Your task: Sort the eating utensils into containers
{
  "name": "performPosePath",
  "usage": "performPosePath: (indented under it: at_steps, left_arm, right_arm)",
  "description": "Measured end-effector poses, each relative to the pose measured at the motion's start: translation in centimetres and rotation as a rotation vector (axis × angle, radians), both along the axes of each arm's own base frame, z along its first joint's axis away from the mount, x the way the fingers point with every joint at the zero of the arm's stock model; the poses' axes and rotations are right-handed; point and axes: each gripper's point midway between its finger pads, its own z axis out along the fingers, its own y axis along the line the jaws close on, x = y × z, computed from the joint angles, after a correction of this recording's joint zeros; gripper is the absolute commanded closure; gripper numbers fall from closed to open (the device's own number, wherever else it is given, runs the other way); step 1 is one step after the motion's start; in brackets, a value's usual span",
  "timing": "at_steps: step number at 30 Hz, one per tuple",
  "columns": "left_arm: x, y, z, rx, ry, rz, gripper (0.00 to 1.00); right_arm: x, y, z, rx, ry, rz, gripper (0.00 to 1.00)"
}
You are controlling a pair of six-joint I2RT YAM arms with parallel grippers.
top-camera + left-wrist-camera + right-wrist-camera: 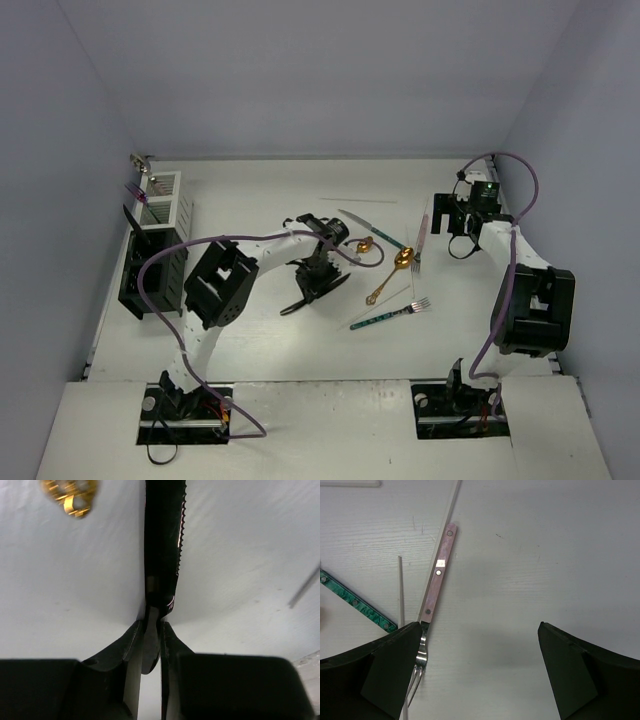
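Left gripper (318, 268) at mid-table, jaws pressed together on the middle of a black knife (298, 302). Its wrist view confirms this: the serrated blade runs straight out from between the fingers. Cannot tell whether the knife is clear of the table (250, 195). Right gripper (468, 225) at far right, jaws wide apart with nothing in them, hanging over a pink fork (422, 240); in its wrist view the fork's neck lies just beside one fingertip. Loose between the arms: gold spoon (390, 275), a smaller gold piece (362, 245), teal fork (390, 314), thin sticks (401, 585). Bins stand at the far left, white bin (165, 198) behind, black bin (150, 268) nearer. Step in hand, as I judge it: pick-up of the knife, grasp made, carry not begun. Next move calls for letting go of the knife and gripping it again, then a lift, a swing left to the bins, which are well apart from here, then tipping the knife upright so it drops end-first through an open top. The grip sits near the middle, though the long blade may sag or twist on the way. Most of the sorting looks undone
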Motion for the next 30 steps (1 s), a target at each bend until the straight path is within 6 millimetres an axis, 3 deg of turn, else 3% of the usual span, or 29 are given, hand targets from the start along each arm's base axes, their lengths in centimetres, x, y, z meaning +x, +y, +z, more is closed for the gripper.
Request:
performPosePath:
  at_steps: [5, 8, 16, 20, 22, 30]
  left_arm:
    - [2.5, 3.1, 0.4, 0.01, -0.041, 0.088, 1.0]
    - [3.4, 3.7, 0.8, 0.012, -0.074, 0.101, 1.0]
    - [1.1, 5.2, -0.4, 0.072, -0.036, 0.017, 1.0]
    - [0.6, 5.9, -0.6, 0.095, -0.033, -0.012, 0.81]
    - [0.5, 6.0, -0.6, 0.103, -0.031, -0.022, 0.67]
    - [0.0, 7.0, -0.7, 0.21, 0.011, -0.061, 0.63]
  right_arm:
    - [0.0, 0.1, 0.0, 0.006, -0.001, 0.002, 0.0]
    - [0.0, 0.1, 0.0, 0.007, -0.001, 0.003, 0.0]
    - [0.0, 0.1, 0.0, 0.007, -0.001, 0.003, 0.0]
    - [0.0, 0.1, 0.0, 0.007, -0.001, 0.003, 0.0]
    - [0.0, 0.1, 0.0, 0.007, -0.001, 0.003, 0.0]
    - [0.0, 0.1, 0.0, 0.008, -0.001, 0.003, 0.0]
